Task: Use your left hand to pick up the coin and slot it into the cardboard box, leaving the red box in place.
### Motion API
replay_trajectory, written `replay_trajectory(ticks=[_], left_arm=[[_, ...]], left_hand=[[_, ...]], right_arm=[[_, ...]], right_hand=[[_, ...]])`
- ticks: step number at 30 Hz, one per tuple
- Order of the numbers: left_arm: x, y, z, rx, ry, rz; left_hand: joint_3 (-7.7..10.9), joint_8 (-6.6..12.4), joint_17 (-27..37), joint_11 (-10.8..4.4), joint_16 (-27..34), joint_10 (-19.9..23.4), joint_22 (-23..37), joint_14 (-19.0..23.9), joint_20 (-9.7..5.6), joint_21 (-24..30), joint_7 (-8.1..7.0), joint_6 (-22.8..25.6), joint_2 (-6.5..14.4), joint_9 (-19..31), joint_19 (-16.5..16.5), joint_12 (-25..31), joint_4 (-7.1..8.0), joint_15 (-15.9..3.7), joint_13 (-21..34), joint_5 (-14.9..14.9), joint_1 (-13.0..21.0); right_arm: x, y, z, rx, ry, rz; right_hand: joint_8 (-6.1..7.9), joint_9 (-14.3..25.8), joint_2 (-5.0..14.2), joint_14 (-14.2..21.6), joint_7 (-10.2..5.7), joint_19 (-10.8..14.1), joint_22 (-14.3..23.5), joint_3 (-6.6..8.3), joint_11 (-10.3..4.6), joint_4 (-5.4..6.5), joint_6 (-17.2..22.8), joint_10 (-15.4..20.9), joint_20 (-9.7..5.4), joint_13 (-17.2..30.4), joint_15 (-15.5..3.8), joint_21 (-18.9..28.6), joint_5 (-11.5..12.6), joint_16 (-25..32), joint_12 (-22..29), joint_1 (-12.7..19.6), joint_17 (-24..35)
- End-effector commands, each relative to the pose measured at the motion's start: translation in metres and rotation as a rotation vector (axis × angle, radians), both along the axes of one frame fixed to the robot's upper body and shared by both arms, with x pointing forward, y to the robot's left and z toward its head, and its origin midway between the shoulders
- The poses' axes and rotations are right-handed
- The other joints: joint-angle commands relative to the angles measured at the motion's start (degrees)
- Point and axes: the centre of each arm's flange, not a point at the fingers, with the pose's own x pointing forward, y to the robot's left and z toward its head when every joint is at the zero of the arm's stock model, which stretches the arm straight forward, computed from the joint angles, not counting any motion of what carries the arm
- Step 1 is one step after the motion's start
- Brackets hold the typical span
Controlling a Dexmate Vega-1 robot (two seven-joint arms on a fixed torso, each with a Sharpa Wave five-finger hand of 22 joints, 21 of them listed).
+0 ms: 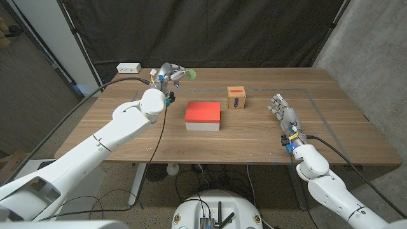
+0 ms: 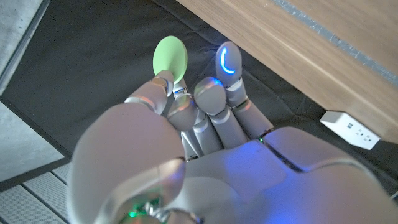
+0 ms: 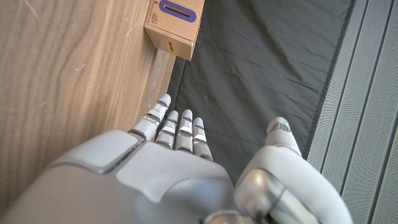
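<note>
The left hand [image 1: 170,74] is raised over the far part of the table [image 1: 149,149], its fingers [image 2: 163,89] pinching the pale green coin [image 1: 190,74] at their tips. To the right of that hand and nearer the robot lies the red box [image 1: 203,115]. Further right stands the cardboard box [image 1: 236,98], slot facing the robot, just beyond the right hand [image 1: 283,113], which holds nothing, fingers [image 3: 177,129] straight and apart.
</note>
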Motion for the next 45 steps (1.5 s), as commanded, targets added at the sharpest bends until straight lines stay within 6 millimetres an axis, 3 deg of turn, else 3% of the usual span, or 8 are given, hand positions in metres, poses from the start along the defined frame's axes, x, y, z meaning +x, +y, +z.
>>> replay_trajectory(ticks=[1,24,34,45], left_arm=[[-0.004,-0.028,0.023,0.161,-0.097,0.083],[0.013,-0.103,0.056,0.379,-0.086,0.087],[0.008,-0.131,0.075,0.514,-0.126,0.174],[0.008,-0.156,0.079,0.666,-0.144,0.244]], left_hand=[[0.52,-0.09,0.3,-0.10,0.0,0.0,0.2,0.2,-4.23,0.6,-0.14,0.7,-0.4,0.2,-0.1,0.2,-0.02,0.06,0.2,-0.1,0.4],[0.90,-0.05,1.5,0.01,0.1,0.0,-0.3,0.3,-4.26,1.5,-0.45,1.1,-0.6,0.4,-0.6,0.0,-0.05,0.11,0.7,-0.1,1.0],[0.79,-0.10,1.4,0.04,-0.3,0.0,-0.5,0.2,-4.25,1.7,-0.67,1.2,-0.9,0.5,-0.8,0.3,-0.07,0.11,1.5,-0.1,1.1],[0.72,-0.39,2.0,-0.19,-0.1,-0.2,-0.4,0.4,-4.25,2.0,-0.87,1.0,-0.9,0.4,-0.8,0.6,0.00,0.11,2.6,-0.1,1.0]], right_arm=[[-0.007,0.000,-0.005,0.013,-0.007,-0.001],[-0.012,-0.009,-0.013,0.036,-0.006,-0.005],[-0.014,-0.012,-0.014,0.040,-0.011,-0.007],[-0.016,-0.016,-0.018,0.049,-0.008,-0.013]], right_hand=[[-0.10,0.1,-0.09,0.4,0.27,0.6,0.2,0.21,0.00,0.37,0.5,0.8,0.08,0.1,0.42,0.6,0.1,0.3,0.1,0.4,0.2],[-0.10,0.1,-0.04,0.6,0.24,0.9,0.2,0.23,-0.03,0.37,0.7,0.9,0.24,0.1,0.49,0.5,0.1,0.3,0.0,0.6,0.1],[-0.13,0.1,-0.02,0.8,0.22,1.0,0.2,0.24,-0.09,0.37,0.7,0.9,0.32,0.1,0.59,0.4,0.1,0.4,0.0,0.6,0.1],[-0.14,0.1,-0.02,0.8,0.23,1.1,0.2,0.23,-0.06,0.38,0.7,0.9,0.33,0.1,0.58,0.4,0.1,0.3,0.0,0.6,0.1]])
